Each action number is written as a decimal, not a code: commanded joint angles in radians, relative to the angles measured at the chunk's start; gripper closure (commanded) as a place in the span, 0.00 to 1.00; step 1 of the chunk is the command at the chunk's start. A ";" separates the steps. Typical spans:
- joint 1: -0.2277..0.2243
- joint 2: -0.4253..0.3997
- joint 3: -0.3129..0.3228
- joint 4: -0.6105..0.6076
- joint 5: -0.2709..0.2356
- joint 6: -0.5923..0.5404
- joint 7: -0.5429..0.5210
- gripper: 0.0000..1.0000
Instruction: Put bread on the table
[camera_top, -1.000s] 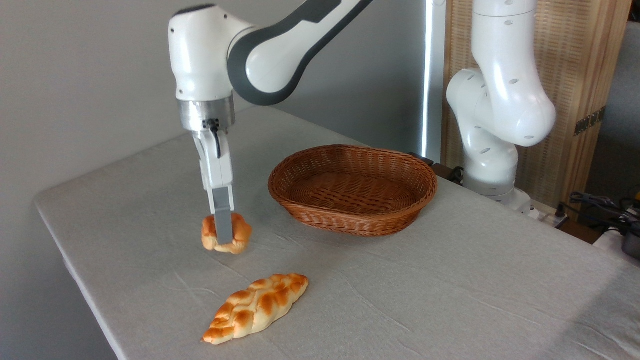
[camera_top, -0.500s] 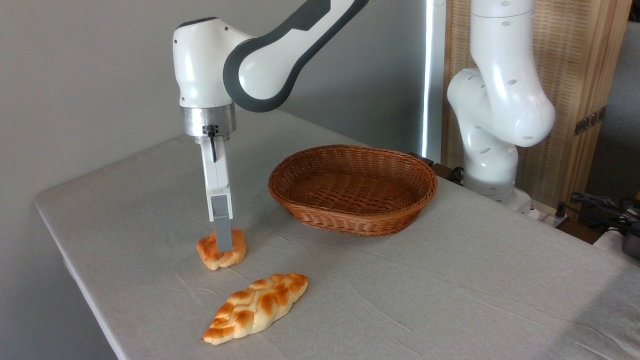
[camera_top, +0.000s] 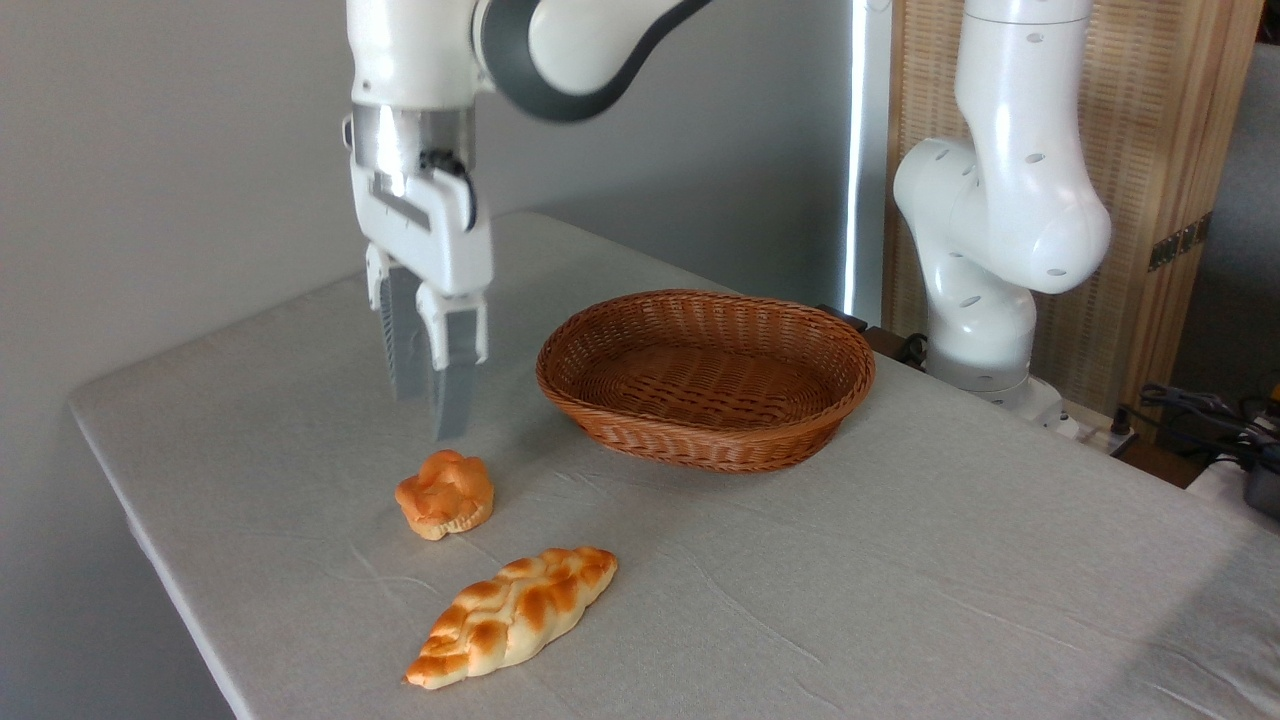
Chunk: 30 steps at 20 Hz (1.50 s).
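Note:
The bread (camera_top: 445, 494), a small golden-orange bun with a lobed top, rests on the grey cloth of the table (camera_top: 850, 570), left of centre. My gripper (camera_top: 428, 415) hangs a short way above it, open, with nothing between its grey fingers (camera_top: 455, 385). The fingers point down at a slight tilt and do not touch the bun.
A longer braided loaf (camera_top: 512, 614) lies on the cloth just in front of the bun. An empty brown wicker basket (camera_top: 705, 376) stands to the right of the gripper. The arm's white base (camera_top: 985, 260) rises at the back right. The table's left edge runs close by.
The bun came down onto the cloth, the fingers let go of it, and the gripper has risen clear above it and turned about its axis.

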 joint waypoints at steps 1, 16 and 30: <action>0.044 0.019 0.043 0.182 -0.101 -0.262 -0.015 0.00; 0.133 0.067 0.042 0.373 -0.185 -0.557 0.000 0.00; 0.230 0.070 -0.015 0.423 -0.190 -0.561 0.059 0.00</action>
